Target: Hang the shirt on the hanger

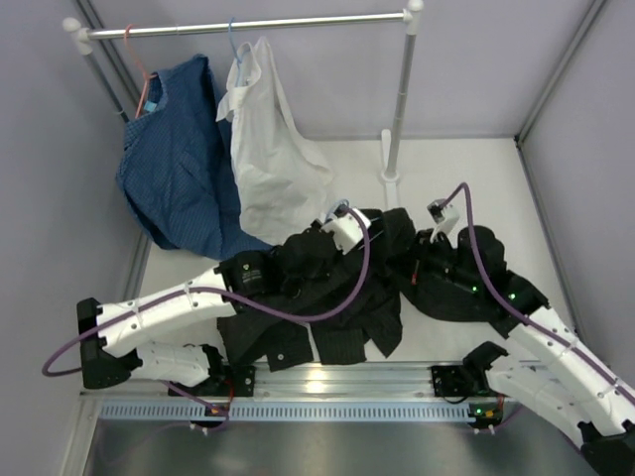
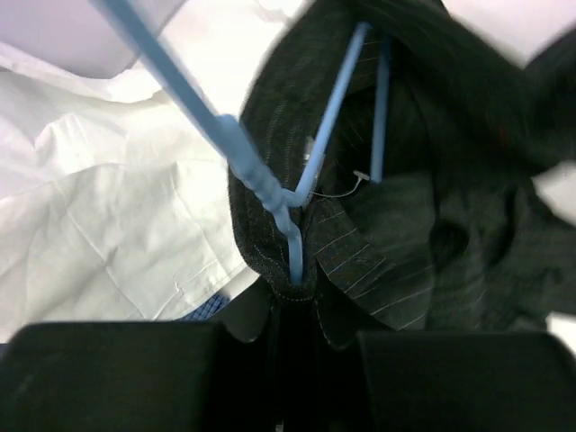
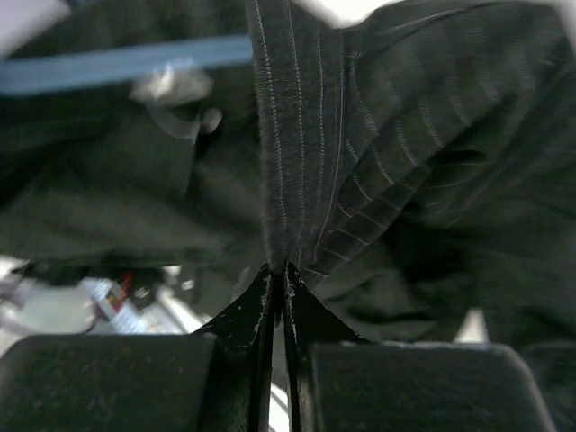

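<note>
The black pinstriped shirt [image 1: 327, 302] lies bunched on the table between both arms. The light-blue wire hanger [image 2: 236, 144] is inside it, its arms running under the collar; a bit of it shows in the top view [image 1: 340, 207] and as a blue bar in the right wrist view [image 3: 117, 61]. My left gripper [image 2: 292, 310] is shut on the shirt's collar [image 2: 297, 270] with the hanger wire running into the pinch; in the top view it [image 1: 342, 220] sits at the shirt's far edge. My right gripper [image 3: 279, 274] is shut on a fold of the shirt [image 3: 297, 162], at the shirt's right side [image 1: 429, 238].
A clothes rack [image 1: 248, 26] stands at the back. It carries a blue shirt [image 1: 174, 159] on a pink hanger and a white shirt [image 1: 268, 149] on a blue hanger. The rack's right post [image 1: 397, 119] stands behind the black shirt. Walls close in left and right.
</note>
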You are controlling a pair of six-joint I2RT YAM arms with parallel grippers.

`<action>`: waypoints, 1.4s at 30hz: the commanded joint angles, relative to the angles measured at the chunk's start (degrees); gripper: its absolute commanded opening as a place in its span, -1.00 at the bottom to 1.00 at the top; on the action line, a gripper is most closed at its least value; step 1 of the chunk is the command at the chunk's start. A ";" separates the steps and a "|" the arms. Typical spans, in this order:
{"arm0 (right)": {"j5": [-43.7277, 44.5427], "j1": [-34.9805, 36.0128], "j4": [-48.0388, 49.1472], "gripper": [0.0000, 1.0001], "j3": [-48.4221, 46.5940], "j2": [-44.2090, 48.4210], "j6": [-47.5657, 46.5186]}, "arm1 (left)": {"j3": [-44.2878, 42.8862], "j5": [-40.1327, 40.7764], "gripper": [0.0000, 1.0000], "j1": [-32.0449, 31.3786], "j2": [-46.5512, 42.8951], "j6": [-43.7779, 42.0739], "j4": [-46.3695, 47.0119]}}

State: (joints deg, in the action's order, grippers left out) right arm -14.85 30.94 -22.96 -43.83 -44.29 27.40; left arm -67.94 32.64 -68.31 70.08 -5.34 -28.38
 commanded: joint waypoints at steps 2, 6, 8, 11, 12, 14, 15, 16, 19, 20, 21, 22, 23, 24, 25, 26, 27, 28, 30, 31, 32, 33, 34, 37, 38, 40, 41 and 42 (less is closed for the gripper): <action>1.32 9.12 15.21 -1.00 5.50 5.79 10.21 | -9.64 -2.74 -1.00 3.62 0.49 11.93 0.61; 6.49 16.42 18.65 -1.00 5.78 4.83 8.39 | -10.99 -19.42 -1.00 10.65 0.85 13.17 2.71; 7.03 17.40 19.27 -1.00 5.86 4.57 7.59 | -9.58 -33.52 -1.00 12.76 -0.30 12.03 5.52; 8.34 17.40 18.13 -0.98 5.95 5.97 6.27 | -7.74 -40.80 -1.00 14.44 -1.79 10.45 5.71; 8.96 17.31 17.17 -0.84 5.69 7.71 5.13 | -6.60 -41.51 -1.00 14.78 -2.32 9.66 5.71; 11.24 17.31 11.47 -0.24 4.73 10.35 3.81 | -5.10 -42.04 -1.00 14.88 -4.77 7.11 5.27; 11.77 17.40 9.01 -0.17 3.33 13.59 2.59 | -4.40 -42.48 -1.00 14.96 -5.74 6.23 4.92; 11.86 17.31 6.38 -0.12 2.53 15.36 1.79 | -3.26 -43.27 -1.00 14.96 -6.79 3.44 4.39; 9.50 17.31 -5.22 -0.03 -2.73 21.69 -1.90 | -1.85 -47.48 -1.00 15.05 -10.57 -1.66 1.50; 7.32 17.31 -10.99 -0.01 -6.49 23.71 -3.82 | -1.76 -50.46 -1.00 15.05 -11.97 -2.64 -0.08; 6.16 17.31 -13.58 0.04 -8.44 24.68 -4.71 | -1.67 -50.48 -1.00 15.05 -12.60 -3.44 -0.70; 5.28 17.31 -15.17 0.10 -10.03 25.48 -5.42 | -1.67 -53.27 -1.00 15.05 -13.04 -4.23 -1.06; 4.23 17.31 -15.71 0.21 -12.39 26.35 -5.86 | -1.84 -55.30 -1.00 15.05 -13.22 -4.41 -1.41; 3.52 17.31 -15.19 0.27 -13.29 27.23 -7.17 | -2.02 -57.41 -1.00 15.05 -13.13 -4.32 -1.67; 1.08 17.40 -14.05 0.31 -13.99 26.89 -8.05 | -2.28 -61.43 -1.00 15.05 -12.87 -4.06 -1.68; -0.95 17.40 -13.08 0.36 -15.56 26.19 -9.37 | -2.89 -63.82 -1.00 15.05 -12.52 -3.89 -1.68; -3.75 17.31 -12.03 0.38 -16.54 22.88 -12.08 | -3.42 -65.85 -1.00 15.05 -11.21 -3.62 -1.68; -8.91 17.31 -11.50 0.39 -17.42 20.85 -13.24 | -3.95 -68.74 -1.00 15.05 -10.41 -2.58 -1.68; -11.94 17.31 -9.22 0.49 -19.79 14.54 -14.65 | -5.35 -71.91 -1.00 15.05 -8.31 -1.95 -1.59; -14.65 17.31 -7.90 0.49 -20.32 12.85 -15.09 | -5.71 -73.24 -1.00 15.05 -7.78 -1.60 -1.59; -15.64 17.40 -6.32 0.49 -20.85 11.18 -15.44 | -5.97 -75.95 -1.00 15.05 -7.33 -1.51 -1.59; -16.34 17.31 -2.65 0.49 -20.85 8.81 -15.71 | -6.15 -77.63 -1.00 15.05 -6.98 -1.51 -1.59; -16.78 17.40 -0.88 0.48 -20.85 7.83 -15.62 | -6.32 -79.21 -1.00 14.97 -6.28 -1.51 -1.68; -17.92 17.40 4.22 0.38 -20.59 3.79 -15.36 | -6.59 -83.70 -1.00 14.96 -5.14 -1.34 -1.59; -18.28 17.49 5.46 0.30 -19.98 2.30 -14.57 | -6.59 -84.75 -1.00 14.96 -4.96 -1.34 -1.59; -19.51 17.40 8.89 0.23 -19.19 1.14 -13.69 | -6.33 -85.90 -1.00 14.96 -4.78 -1.60 -1.59; -19.69 17.49 10.12 0.21 -18.05 0.79 -12.82 | -6.24 -86.34 -1.00 14.96 -4.78 -1.69 -1.59; -19.78 17.58 11.43 0.20 -17.26 0.79 -12.46 | -6.15 -86.43 -1.00 14.96 -4.87 -1.69 -1.59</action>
State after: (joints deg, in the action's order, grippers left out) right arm -31.33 47.51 -21.30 -62.00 -44.36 14.09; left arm -71.35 -47.29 -53.34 65.65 -7.14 -31.75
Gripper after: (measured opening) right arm 0.606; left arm 0.140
